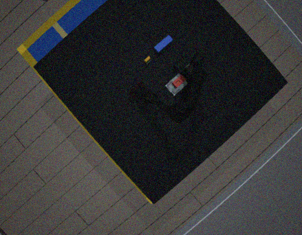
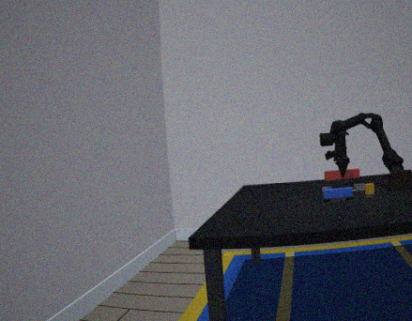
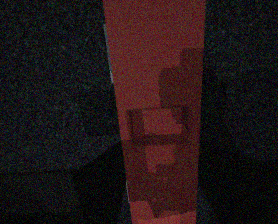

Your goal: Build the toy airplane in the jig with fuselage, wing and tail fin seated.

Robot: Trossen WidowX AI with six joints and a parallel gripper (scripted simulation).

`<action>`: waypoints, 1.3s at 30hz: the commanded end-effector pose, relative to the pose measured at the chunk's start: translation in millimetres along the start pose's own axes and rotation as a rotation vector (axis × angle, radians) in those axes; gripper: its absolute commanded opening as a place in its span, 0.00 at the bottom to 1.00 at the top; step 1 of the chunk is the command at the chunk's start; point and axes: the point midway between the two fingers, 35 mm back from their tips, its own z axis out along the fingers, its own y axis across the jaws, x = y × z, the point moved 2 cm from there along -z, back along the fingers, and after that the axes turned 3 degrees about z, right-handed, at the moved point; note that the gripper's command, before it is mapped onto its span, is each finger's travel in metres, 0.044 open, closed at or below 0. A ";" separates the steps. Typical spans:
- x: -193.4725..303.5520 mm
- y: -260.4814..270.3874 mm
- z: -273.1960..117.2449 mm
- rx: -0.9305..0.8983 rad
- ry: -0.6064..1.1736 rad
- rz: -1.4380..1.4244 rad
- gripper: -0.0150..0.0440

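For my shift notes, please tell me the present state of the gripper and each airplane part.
gripper: shut on the red fuselage
red fuselage: held, above the grey jig
blue part: loose, not fitted
orange part: loose, not fitted
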 end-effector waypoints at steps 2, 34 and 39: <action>0.0 -0.4 0.2 0.003 -0.002 -0.005 0.59; -0.2 -1.3 39.8 0.004 -0.002 -0.004 0.59; -1.2 -1.6 38.1 0.001 -0.002 0.004 0.56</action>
